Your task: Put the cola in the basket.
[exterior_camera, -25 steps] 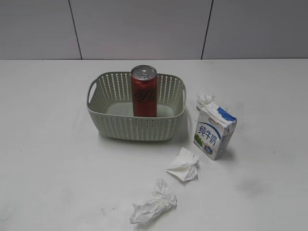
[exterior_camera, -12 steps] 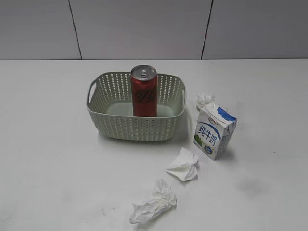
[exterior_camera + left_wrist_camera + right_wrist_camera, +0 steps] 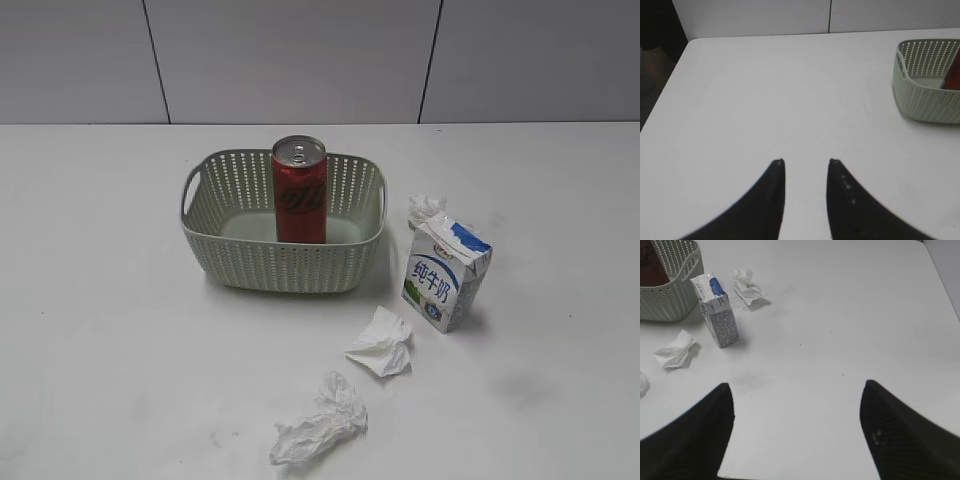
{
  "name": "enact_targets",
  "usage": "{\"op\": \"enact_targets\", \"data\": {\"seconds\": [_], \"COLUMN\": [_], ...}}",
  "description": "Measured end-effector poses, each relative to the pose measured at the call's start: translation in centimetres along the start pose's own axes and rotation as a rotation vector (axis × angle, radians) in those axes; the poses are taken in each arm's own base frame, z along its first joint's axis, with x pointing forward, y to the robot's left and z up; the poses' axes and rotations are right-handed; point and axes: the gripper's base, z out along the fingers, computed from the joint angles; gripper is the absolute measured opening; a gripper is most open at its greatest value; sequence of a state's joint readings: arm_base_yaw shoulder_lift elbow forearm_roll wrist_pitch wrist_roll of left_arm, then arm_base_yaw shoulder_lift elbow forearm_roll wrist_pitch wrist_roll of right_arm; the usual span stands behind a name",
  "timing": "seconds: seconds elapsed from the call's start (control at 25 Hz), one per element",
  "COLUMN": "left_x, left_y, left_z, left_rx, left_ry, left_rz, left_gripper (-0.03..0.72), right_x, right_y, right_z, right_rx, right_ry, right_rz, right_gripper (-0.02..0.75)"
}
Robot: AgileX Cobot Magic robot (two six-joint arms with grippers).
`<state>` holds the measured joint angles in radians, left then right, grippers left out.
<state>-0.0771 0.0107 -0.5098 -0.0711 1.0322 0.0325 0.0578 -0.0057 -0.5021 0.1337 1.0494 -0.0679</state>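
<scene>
The red cola can (image 3: 300,190) stands upright inside the pale sage-green basket (image 3: 255,265) at the middle of the table. A red sliver of the can (image 3: 953,76) shows inside the basket (image 3: 927,97) at the right edge of the left wrist view. The basket's corner (image 3: 670,302) and a dark red bit of the can (image 3: 651,265) show at the top left of the right wrist view. My left gripper (image 3: 805,161) is open and empty over bare table, far left of the basket. My right gripper (image 3: 796,386) is wide open and empty. Neither gripper shows in the exterior view.
A white-and-blue milk carton (image 3: 445,272) stands right of the basket, also in the right wrist view (image 3: 717,310). Crumpled tissues lie behind the carton (image 3: 426,208), in front of the basket (image 3: 382,343) and nearer the front edge (image 3: 318,420). A dark floor gap (image 3: 655,65) borders the table's left edge.
</scene>
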Motion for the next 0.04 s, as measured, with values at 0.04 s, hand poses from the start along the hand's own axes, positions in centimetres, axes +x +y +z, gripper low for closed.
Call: {"op": "enact_targets", "data": {"seconds": [0.04], "left_x": [0.0], "left_y": [0.0], "left_z": [0.0], "left_rx": [0.0], "left_ry": [0.0], "left_rz": [0.0], "left_gripper": [0.229], "right_x": [0.01], "right_y": [0.01], "right_z": [-0.01], "right_rx": [-0.001], "right_ry": [-0.001], "right_rz": [0.0], "right_gripper": [0.59]}}
